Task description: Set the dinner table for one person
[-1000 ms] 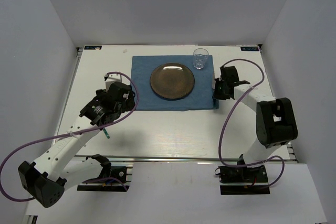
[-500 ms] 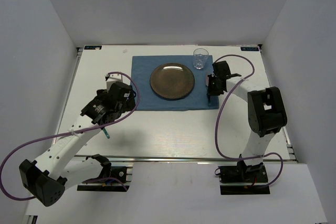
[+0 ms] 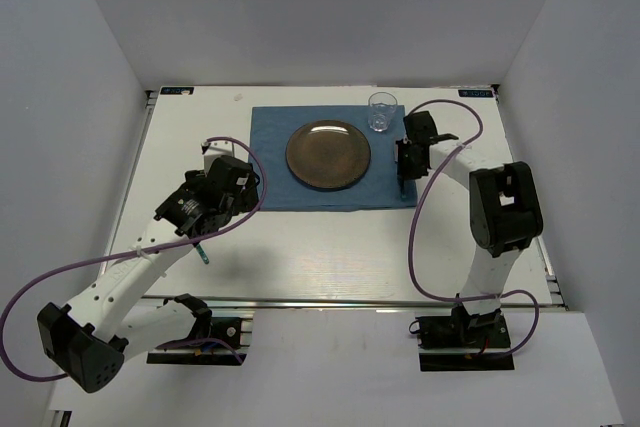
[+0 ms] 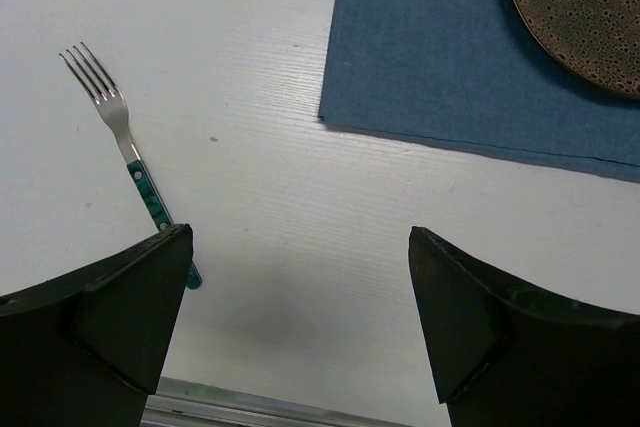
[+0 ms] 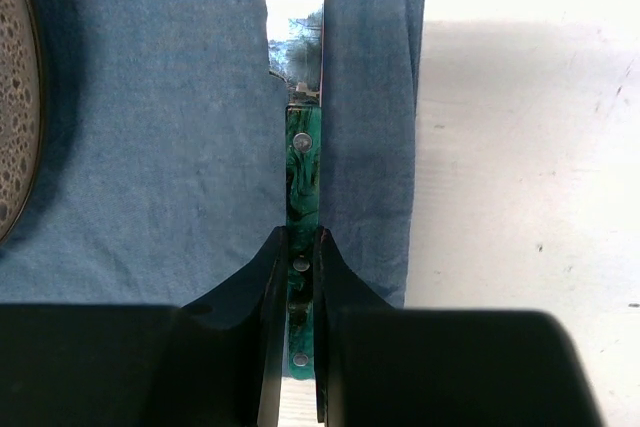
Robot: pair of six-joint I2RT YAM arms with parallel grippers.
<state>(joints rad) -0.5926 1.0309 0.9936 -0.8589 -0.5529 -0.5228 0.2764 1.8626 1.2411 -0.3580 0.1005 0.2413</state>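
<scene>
The white dinner table (image 3: 320,247) bears a blue placemat (image 3: 270,147) with a brown plate (image 3: 328,154) and a clear glass (image 3: 381,112) on it. My right gripper (image 5: 302,247) is shut on the green handle of a knife (image 5: 303,157). It holds the knife over the placemat's right strip (image 5: 150,147), blade pointing away, beside the plate (image 5: 15,97). My left gripper (image 4: 300,327) is open and empty over bare table left of the placemat (image 4: 430,57). A green-handled fork (image 4: 120,137) lies on the table just left of it.
The metal rail runs along the front edge of the table (image 4: 250,409). White walls enclose the table on three sides. Purple cables loop from both arms over the table.
My right gripper has moved left with the knife, from the placemat's right edge to over its right strip near the plate. The left arm has hardly moved.
</scene>
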